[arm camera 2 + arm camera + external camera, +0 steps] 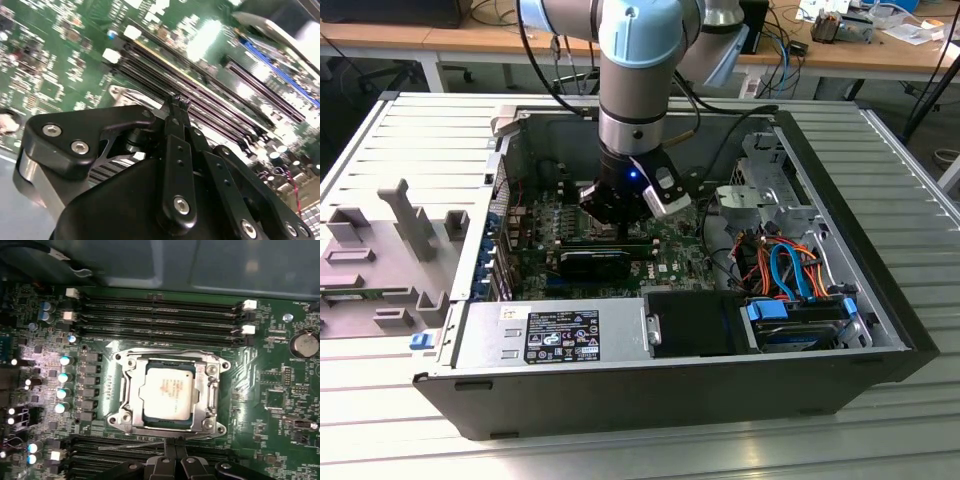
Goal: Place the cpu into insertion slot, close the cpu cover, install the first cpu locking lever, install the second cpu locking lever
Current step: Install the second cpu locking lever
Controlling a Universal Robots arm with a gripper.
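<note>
In the first wrist view the cpu (167,391) lies flat in the insertion slot (166,423), silver top up. The cpu cover (131,390) is down over its edges. One locking lever (170,351) lies flat along the cover's side by the memory slots. The other lever (130,445) is a thin wire slanting off the opposite side, and it runs past my fingertips. My gripper (173,444) is shut, its tips together just past that edge of the socket. In the second wrist view the gripper (178,101) has its tips pressed together just over the board. The exterior view has the gripper (618,232) low inside the case over the motherboard (670,250).
Long black memory slots (160,315) run on both sides of the socket. The open computer case (880,300) walls the board in. A drive cage with orange and blue cables (785,265) is on the exterior view's right, a power supply (550,335) is in front, and a grey fixture (390,250) lies outside on the left.
</note>
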